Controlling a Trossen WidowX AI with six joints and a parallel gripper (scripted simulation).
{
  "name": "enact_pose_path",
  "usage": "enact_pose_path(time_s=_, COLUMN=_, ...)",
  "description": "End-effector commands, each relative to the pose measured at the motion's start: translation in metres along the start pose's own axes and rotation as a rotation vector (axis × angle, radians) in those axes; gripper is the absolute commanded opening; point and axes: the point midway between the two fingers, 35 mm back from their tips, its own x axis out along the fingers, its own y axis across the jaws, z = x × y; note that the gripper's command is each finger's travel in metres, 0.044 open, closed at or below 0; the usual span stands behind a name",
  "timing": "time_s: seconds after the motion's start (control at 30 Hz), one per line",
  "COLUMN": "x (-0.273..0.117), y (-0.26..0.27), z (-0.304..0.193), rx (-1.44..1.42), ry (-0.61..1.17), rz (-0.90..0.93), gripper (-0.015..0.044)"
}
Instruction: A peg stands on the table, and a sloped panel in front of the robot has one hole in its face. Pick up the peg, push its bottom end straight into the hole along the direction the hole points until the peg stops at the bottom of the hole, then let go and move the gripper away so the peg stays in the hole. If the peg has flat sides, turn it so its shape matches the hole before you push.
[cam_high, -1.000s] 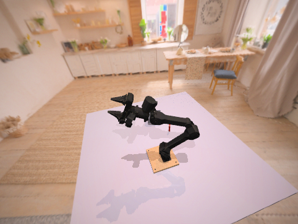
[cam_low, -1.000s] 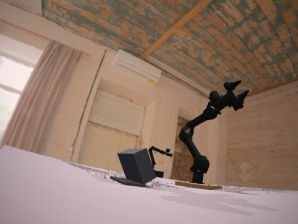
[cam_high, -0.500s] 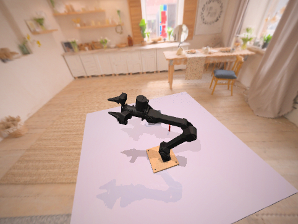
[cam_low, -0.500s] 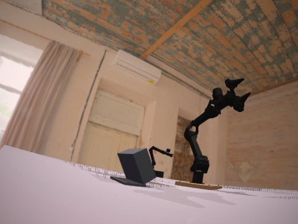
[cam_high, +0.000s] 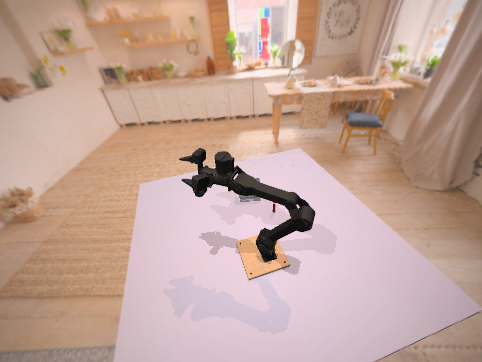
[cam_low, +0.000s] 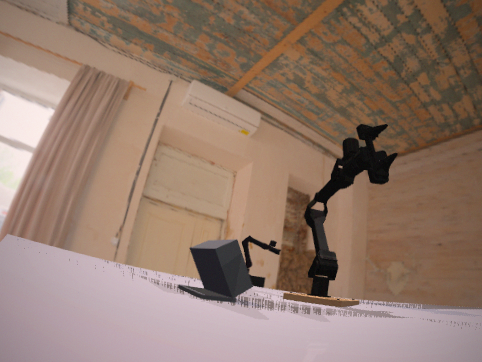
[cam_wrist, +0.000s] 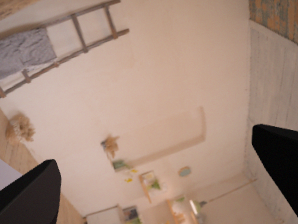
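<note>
Two jaws gape wide, holding nothing, high above the table (cam_high: 350, 300), near its edge.

A thin red peg (cam_high: 273, 207) stands upright on the bench (cam_high: 350, 280), just behind the arm's elbow. The dark grey panel (cam_low: 221, 267) sits tilted on a flat base, mostly hidden under the arm in the top view; its hole is not visible.

The arm's wooden base plate (cam_high: 262, 258) lies on the table (cam_high: 350, 280). The peg (cam_high: 273, 207) stands just beyond it, near the arm's elbow. The sloped panel (cam_low: 222, 267) sits farther off, under the forearm. The gripper (cam_high: 192, 171) hangs high above the table's far left edge.
</note>
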Motion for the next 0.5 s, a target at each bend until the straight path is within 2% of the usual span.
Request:
enact_pose_path(time_s=0.0, x=0.002, y=0.006, z=-0.021, rx=0.038, ry=0.066, rz=0.033, gripper=0.0440)
enact_pose_path(time_s=0.47, x=0.003, y=0.039, z=-0.092, rx=0.207, ry=0.302, rz=0.161, gripper=0.0440)
